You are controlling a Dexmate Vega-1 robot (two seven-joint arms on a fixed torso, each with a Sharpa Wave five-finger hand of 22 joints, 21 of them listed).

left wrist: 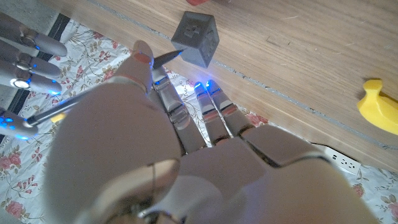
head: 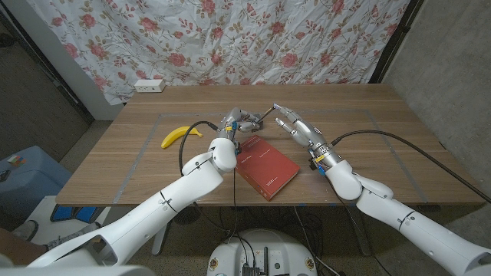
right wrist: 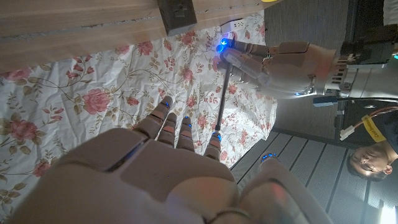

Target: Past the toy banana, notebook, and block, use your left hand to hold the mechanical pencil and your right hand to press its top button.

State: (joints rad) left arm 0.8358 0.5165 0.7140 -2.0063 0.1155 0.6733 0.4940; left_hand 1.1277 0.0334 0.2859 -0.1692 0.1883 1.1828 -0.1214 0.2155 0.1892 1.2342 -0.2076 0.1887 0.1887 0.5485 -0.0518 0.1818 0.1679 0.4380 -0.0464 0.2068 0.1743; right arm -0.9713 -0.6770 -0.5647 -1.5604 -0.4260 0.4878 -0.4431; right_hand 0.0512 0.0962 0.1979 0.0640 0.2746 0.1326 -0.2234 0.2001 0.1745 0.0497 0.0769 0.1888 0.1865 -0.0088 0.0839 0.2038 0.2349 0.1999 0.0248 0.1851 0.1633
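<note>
My left robot hand point(head: 232, 123) is raised above the worktop point(head: 360, 153) just beyond the far corner of the red notebook point(head: 266, 167), and it holds the mechanical pencil point(head: 262, 119) between thumb and fingers. In the left wrist view the pencil point(left wrist: 93, 93) runs slantwise across the thumb of this robot hand point(left wrist: 186, 137), its dark tip pointing toward the grey block point(left wrist: 196, 38) and its other end reaching the lit fingertips of my right robot hand point(left wrist: 28, 68). In the right wrist view the pencil point(right wrist: 220, 106) shows as a thin dark rod stretched between the left robot hand point(right wrist: 273, 59) and the fingers of my right robot hand point(right wrist: 177, 137).

My right robot hand point(head: 295, 126) is lifted off the worktop beyond the notebook's right far edge, fingers extended toward the left robot hand and apart from one another, with one fingertip point(right wrist: 214, 138) at the pencil's top end. Whether it presses the button I cannot tell.

The notebook lies flat at the worktop's middle, one corner toward me. The toy banana point(head: 179, 135) lies well to the left of the notebook, apart from it; its yellow end point(left wrist: 379, 106) also shows in the left wrist view. The block point(right wrist: 180, 14) stands on the worktop just beyond the notebook, close under my left robot hand. A flowered curtain point(head: 230, 38) hangs behind the worktop.
</note>
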